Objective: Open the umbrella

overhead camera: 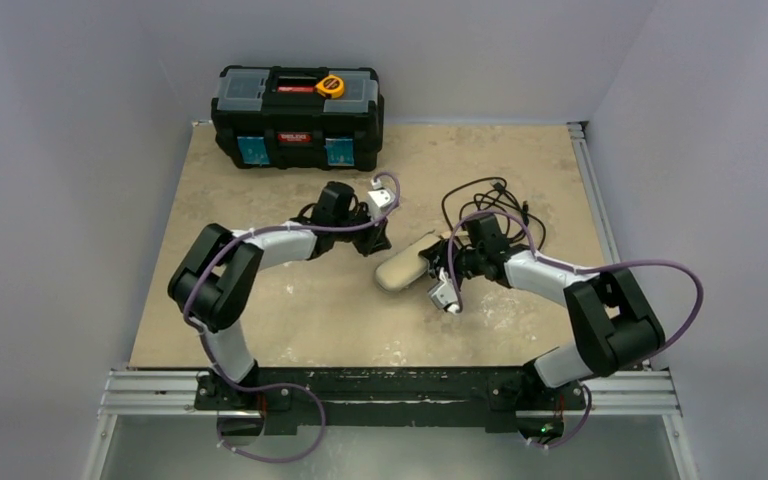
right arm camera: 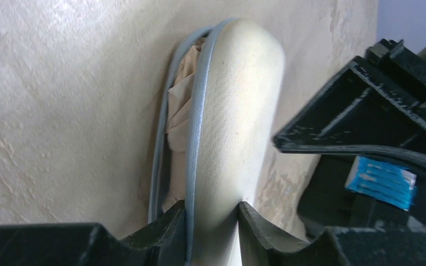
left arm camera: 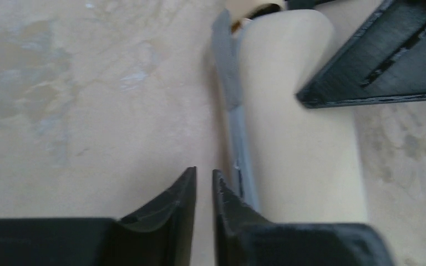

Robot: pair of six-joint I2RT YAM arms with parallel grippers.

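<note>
The umbrella (overhead camera: 403,268) lies folded on the table inside a beige case with grey edges, open along one side. My right gripper (right arm camera: 212,204) is shut on its near end, a finger pressing each side; from above it sits at the case's right end (overhead camera: 440,260). My left gripper (left arm camera: 204,170) hovers just beside the umbrella (left arm camera: 299,138), next to the grey edges (left arm camera: 236,127). Its jaws are parted by a thin slit with only table showing between them. From above it sits at the case's upper left (overhead camera: 380,240).
A black toolbox (overhead camera: 297,115) stands at the back of the table, with a yellow tape measure (overhead camera: 330,86) on its lid. A loose black cable (overhead camera: 490,195) is coiled behind the right gripper. Grey walls close in the sides.
</note>
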